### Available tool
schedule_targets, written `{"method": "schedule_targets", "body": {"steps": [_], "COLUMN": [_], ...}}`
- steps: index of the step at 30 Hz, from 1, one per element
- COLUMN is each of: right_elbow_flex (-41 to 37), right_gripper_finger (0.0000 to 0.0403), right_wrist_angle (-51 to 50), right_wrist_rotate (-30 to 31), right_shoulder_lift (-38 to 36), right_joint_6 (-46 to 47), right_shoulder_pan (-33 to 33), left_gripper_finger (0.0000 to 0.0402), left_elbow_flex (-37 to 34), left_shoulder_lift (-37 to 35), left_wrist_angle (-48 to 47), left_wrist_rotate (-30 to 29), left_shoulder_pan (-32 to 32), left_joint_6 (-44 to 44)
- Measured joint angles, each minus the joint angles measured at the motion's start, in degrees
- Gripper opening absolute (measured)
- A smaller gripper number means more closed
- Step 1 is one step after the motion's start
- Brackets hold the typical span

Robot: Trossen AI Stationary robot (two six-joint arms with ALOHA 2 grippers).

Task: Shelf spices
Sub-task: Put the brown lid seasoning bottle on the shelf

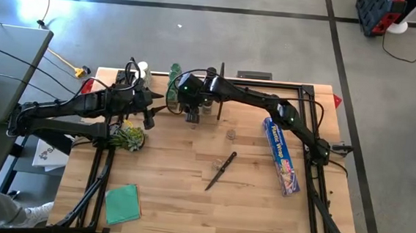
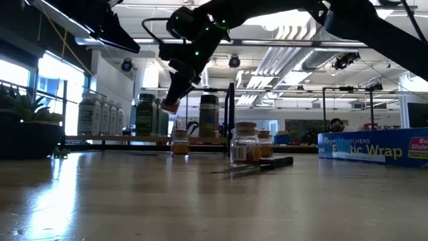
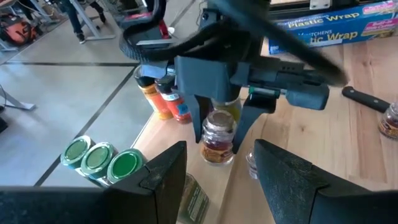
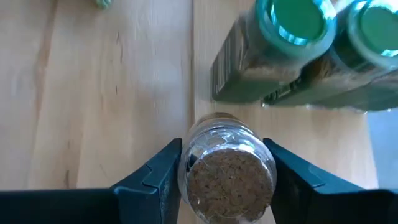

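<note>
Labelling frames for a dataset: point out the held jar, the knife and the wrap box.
held jar (image 4: 230, 177): right wrist view, on its cork top.
knife (image 1: 220, 171): high view, mid-length.
wrap box (image 1: 281, 155): high view, on its blue top face.

A cork-topped clear jar (image 4: 229, 171) hangs upright beside green-capped spices (image 4: 298, 25), seemingly above the shelf (image 2: 117, 139).

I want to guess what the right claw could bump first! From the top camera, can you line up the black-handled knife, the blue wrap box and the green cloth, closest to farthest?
1. Black-handled knife: mid-table, nearest the right claw.
2. Blue plastic wrap box: along the right side.
3. Green cloth: front-left corner, farthest.
</note>
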Motion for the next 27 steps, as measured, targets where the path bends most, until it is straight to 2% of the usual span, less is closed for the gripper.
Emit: {"method": "schedule_targets", "body": {"steps": [11,25,27], "right_elbow_flex": [0.1,0.1,0.1], "right_gripper_finger": [0.0168,0.0168,0.0185], "right_wrist_angle": [0.3,-0.8,-0.9], "right_wrist_rotate": [-0.2,3.6,4.6], "right_shoulder_lift": [2.5,3.1,3.1], "right_joint_6": [0.1,-1.5,-1.6], "right_shoulder_pan": [-0.1,-0.1,-0.1], "left_gripper_finger": [0.0183,0.0183,0.0183], "left_elbow_flex": [0.0,0.0,0.0], "left_shoulder_lift": [0.2,0.2,0.2], "left_wrist_angle": [0.0,0.0,0.0], "left_wrist_rotate": [0.0,0.0,0.0], "left_shoulder_pan": [0.0,0.0,0.0], "left_joint_6": [0.0,0.0,0.0]}}
